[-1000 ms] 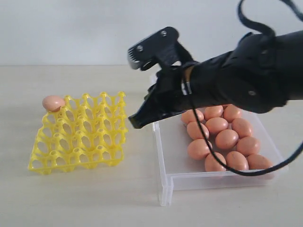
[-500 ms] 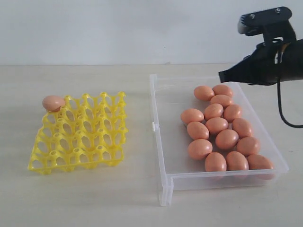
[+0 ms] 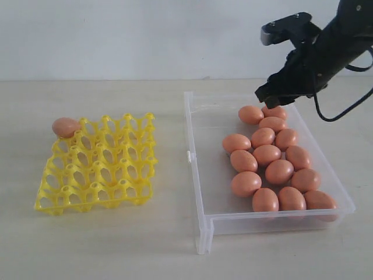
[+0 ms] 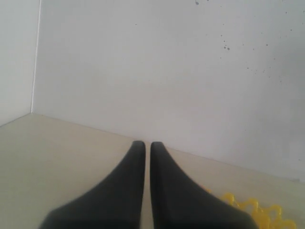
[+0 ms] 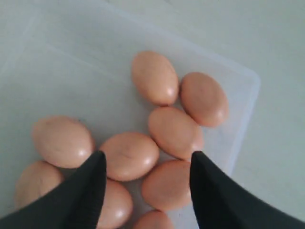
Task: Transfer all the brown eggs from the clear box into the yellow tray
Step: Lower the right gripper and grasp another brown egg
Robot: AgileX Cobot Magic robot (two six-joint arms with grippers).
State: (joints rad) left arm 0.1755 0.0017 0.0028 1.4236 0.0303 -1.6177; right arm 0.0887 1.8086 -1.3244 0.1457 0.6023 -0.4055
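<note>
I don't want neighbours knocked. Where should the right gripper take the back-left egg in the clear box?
Probably from straight above, with the open right gripper closing across the narrow middle of the back-left egg. It lies on its side in the clear box, with bare floor behind and left; other eggs crowd its right.

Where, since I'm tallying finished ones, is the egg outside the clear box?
In the exterior view, on the left: the egg rests at the far left corner of the yellow tray, apart from the clear box on the right.
</note>
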